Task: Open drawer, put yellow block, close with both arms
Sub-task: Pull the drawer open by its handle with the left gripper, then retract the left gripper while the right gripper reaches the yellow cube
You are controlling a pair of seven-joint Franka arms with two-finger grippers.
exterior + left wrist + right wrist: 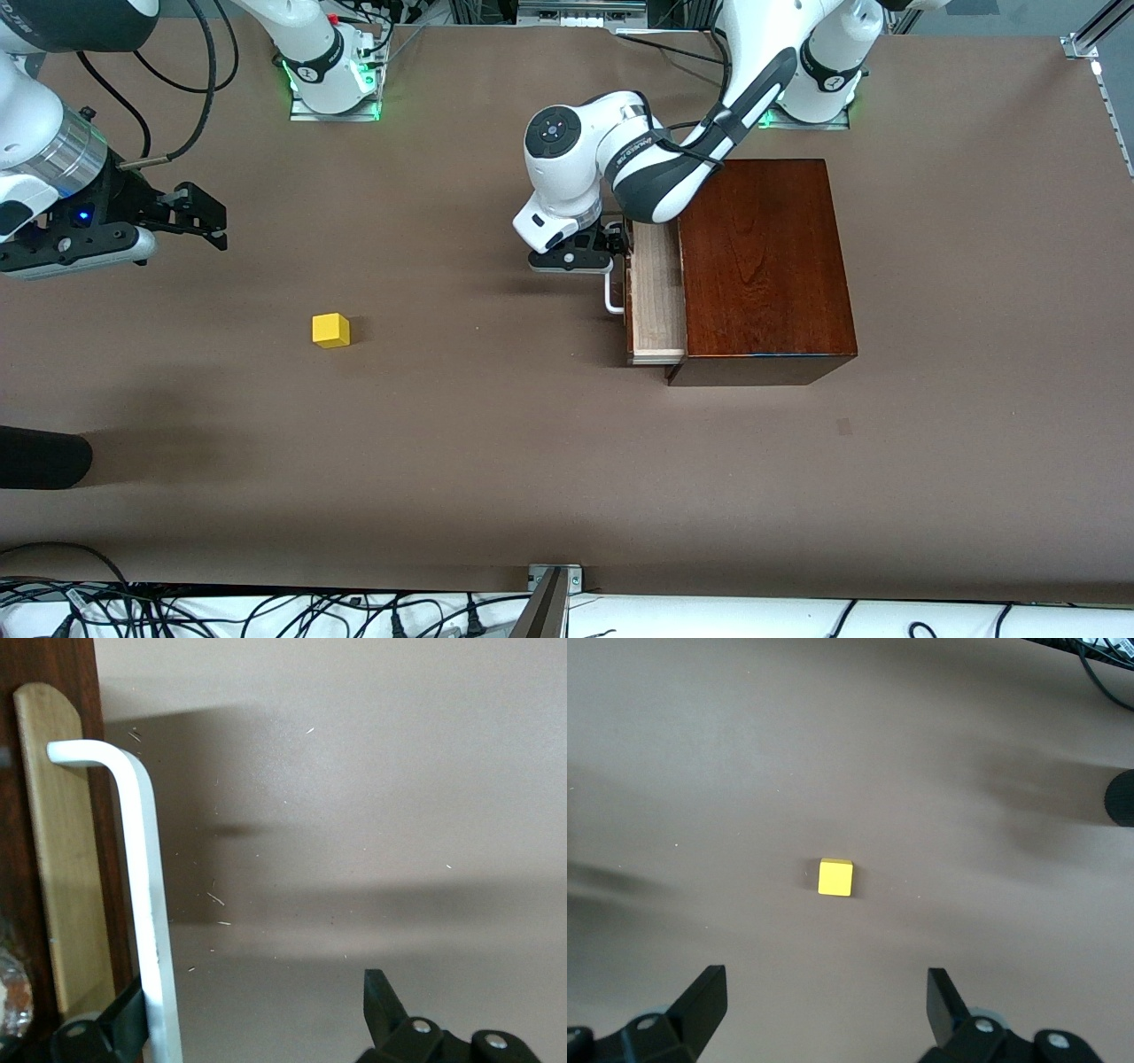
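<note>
Drawer-opening step: left gripper point(609, 250), jaws wide, straddles the white handle point(151, 930) of the part-open drawer point(656, 297). Right gripper point(199, 213) hangs wide above the bench's right-arm end; next it must descend on the yellow block point(330, 330).

High front camera; two downward wrist cameras.

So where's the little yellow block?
The yellow block sits alone on the table, toward the right arm's end, well apart from the drawer.
</note>
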